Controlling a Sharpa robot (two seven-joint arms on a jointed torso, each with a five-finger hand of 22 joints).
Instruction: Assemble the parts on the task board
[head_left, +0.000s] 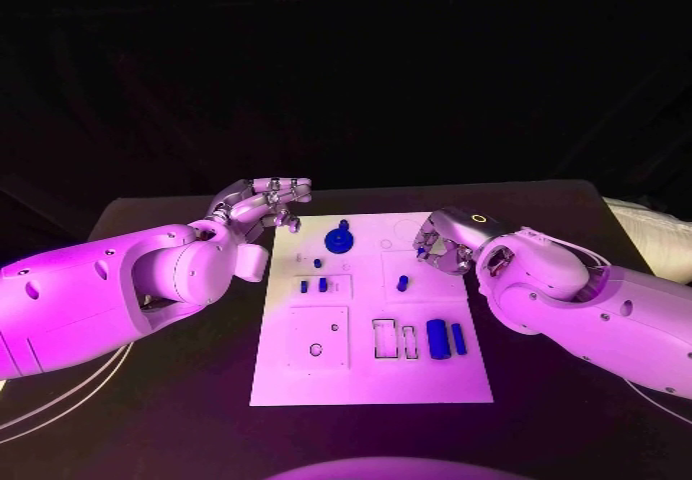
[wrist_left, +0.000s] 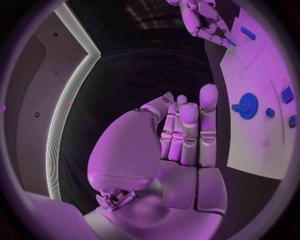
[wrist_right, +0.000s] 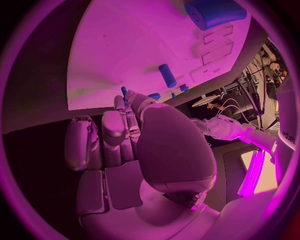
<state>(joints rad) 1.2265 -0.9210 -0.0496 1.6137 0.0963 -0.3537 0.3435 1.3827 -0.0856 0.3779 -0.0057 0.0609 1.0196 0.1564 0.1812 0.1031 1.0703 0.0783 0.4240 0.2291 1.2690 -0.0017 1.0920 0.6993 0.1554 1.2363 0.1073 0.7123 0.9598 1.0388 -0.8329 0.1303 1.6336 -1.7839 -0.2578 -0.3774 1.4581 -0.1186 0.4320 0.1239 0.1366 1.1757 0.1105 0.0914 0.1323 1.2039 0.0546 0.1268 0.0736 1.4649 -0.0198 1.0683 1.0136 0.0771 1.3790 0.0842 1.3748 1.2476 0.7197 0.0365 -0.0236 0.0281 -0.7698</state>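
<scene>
The white task board (head_left: 368, 375) lies in the middle of the table. A blue gear (head_left: 340, 238) stands near its far edge and shows again as the gear (wrist_left: 248, 105) in the left wrist view. Small blue parts (head_left: 313, 286) lie mid-board, and two blue cylinders (head_left: 447, 340) lie near the right edge. My left hand (head_left: 267, 205) hovers off the board's far left corner, fingers straight and side by side, holding nothing. My right hand (head_left: 440, 245) is over the board's right edge and pinches a small blue part (head_left: 421, 253) between thumb and fingertip; this part (wrist_left: 231, 43) also shows in the left wrist view.
Rectangular recesses (head_left: 392, 338) are cut into the board beside the cylinders, and a raised square plate (head_left: 317, 338) sits to their left. Another blue piece (head_left: 404, 282) stands near the board's middle. Dark table (head_left: 173, 400) surrounds the board.
</scene>
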